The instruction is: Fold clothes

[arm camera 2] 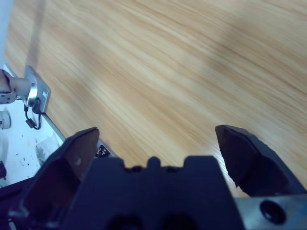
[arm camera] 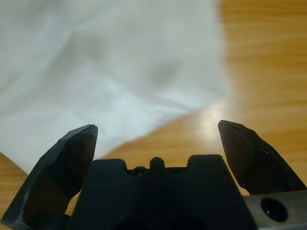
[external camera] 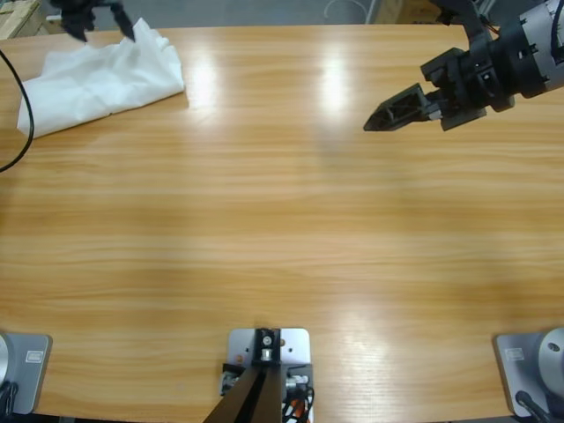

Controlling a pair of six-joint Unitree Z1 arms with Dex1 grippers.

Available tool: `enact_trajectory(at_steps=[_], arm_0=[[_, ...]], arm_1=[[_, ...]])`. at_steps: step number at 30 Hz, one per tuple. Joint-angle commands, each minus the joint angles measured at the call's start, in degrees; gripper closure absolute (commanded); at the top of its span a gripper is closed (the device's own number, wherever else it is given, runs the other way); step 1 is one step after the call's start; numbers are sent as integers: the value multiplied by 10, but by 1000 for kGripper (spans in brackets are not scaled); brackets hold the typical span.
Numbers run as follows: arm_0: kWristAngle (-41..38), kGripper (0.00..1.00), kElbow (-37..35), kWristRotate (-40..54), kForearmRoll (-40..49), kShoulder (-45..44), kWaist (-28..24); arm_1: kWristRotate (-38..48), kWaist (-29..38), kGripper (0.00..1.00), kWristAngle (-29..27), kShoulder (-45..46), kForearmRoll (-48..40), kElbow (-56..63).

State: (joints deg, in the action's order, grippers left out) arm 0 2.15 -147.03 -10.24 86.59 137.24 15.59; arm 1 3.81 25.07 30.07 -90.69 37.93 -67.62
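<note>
Crumpled cotton T-shirt (external camera: 101,81): plain white, no pattern showing. Long wooden table (external camera: 282,247): honey-tan with streaked grain. Two-jawed grippers: left gripper (external camera: 99,26) and right gripper (external camera: 398,110), black.

The white T-shirt (external camera: 101,79) was seen only as a crumpled heap at the table's (external camera: 282,247) far left corner; neck, sleeves and any chest text could not be made out. In the left wrist view the cloth (arm camera: 105,72) was blurred and cut off by the top and left edges. The left gripper (external camera: 99,26) was cropped by the high view's top edge, its arm unseen. The right gripper's (external camera: 397,110) arm was cut off at the right edge.
</note>
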Motion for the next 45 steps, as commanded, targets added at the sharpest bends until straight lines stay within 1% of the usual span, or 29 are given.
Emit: enact_trajectory(at_steps=[1,4,5,6,8,9,11,15,18,19,21,22,24,25,26,27,29,30,34,38,45], arm_0=[[-25,0,210,6,-14,-196,80],[-26,0,454,0,-149,-333,78],[-25,0,523,-3,-190,-372,88],[-22,0,571,-4,-216,-400,106],[7,0,620,-21,-251,-429,154],[10,0,622,-32,-258,-429,177],[11,0,601,-63,-262,-421,223],[7,0,576,-156,-265,-423,292],[10,0,576,-210,-271,-419,338],[41,0,580,-242,-274,-423,358],[192,0,585,-369,-275,-425,418],[207,0,574,-385,-278,-412,428],[197,0,540,-383,-275,-388,439],[179,13,523,-379,-265,-378,440],[172,125,511,-378,-253,-366,440],[167,179,502,-382,-242,-355,440],[172,30,493,-400,-222,-349,446],[175,5,489,-406,-214,-349,447],[185,0,486,-402,-209,-348,447],[204,0,503,-405,-195,-356,447],[218,0,502,-398,-191,-388,447]], arm_1=[[12,47,0,-45,30,-14,31],[26,72,0,-64,43,-28,54],[30,80,0,-70,46,-32,59],[35,89,0,-75,47,-37,65],[42,103,0,-88,43,-42,69],[46,108,0,-90,41,-47,69],[58,114,0,-92,41,-59,67],[78,114,0,-92,58,-63,59],[97,114,0,-96,80,-69,62],[104,114,0,-97,81,-74,63],[128,114,0,-96,78,-96,67],[155,114,0,-97,74,-119,70],[187,114,0,-105,59,-149,74],[193,120,0,-120,50,-151,72],[194,135,0,-151,45,-149,69],[194,147,0,-177,46,-142,66],[198,162,0,-220,50,-118,60],[198,166,0,-237,53,-108,59],[181,167,0,-250,62,-83,64],[152,167,0,-253,78,-79,77],[148,168,0,-259,88,-81,89]])
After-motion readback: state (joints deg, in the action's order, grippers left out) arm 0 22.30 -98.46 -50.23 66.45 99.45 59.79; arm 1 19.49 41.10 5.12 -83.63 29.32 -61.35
